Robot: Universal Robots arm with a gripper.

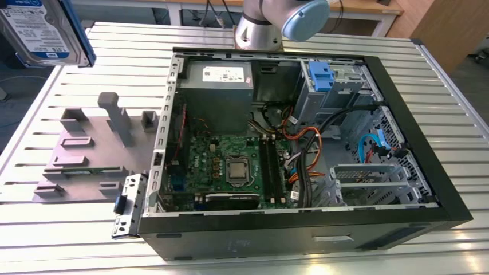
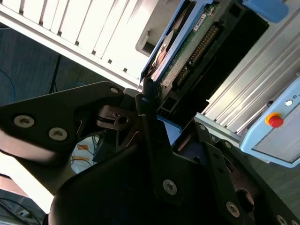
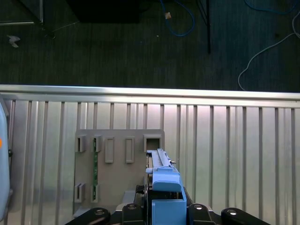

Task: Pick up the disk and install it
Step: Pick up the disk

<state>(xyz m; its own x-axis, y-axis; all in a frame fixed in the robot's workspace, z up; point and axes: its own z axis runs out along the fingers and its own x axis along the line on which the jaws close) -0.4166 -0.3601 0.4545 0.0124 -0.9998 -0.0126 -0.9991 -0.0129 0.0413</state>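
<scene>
The gripper (image 2: 174, 133) seems clamped on 1 end of the disk (image 2: 187, 51), long axis running outward, well apart from the computer case (image 1: 306, 220).

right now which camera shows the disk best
The exterior view: the disk shows most of its labelled face at that view's upper left. The second wrist view shows its circuit-board side and connector; the first wrist view shows it edge-on.

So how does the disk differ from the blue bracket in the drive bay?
The disk is held in the air by the gripper; the blue bracket sits inside the computer case. The disk carries a white-and-blue label, with blue only at its frame; the blue bracket is blue all over. Both have blue plastic.
</scene>
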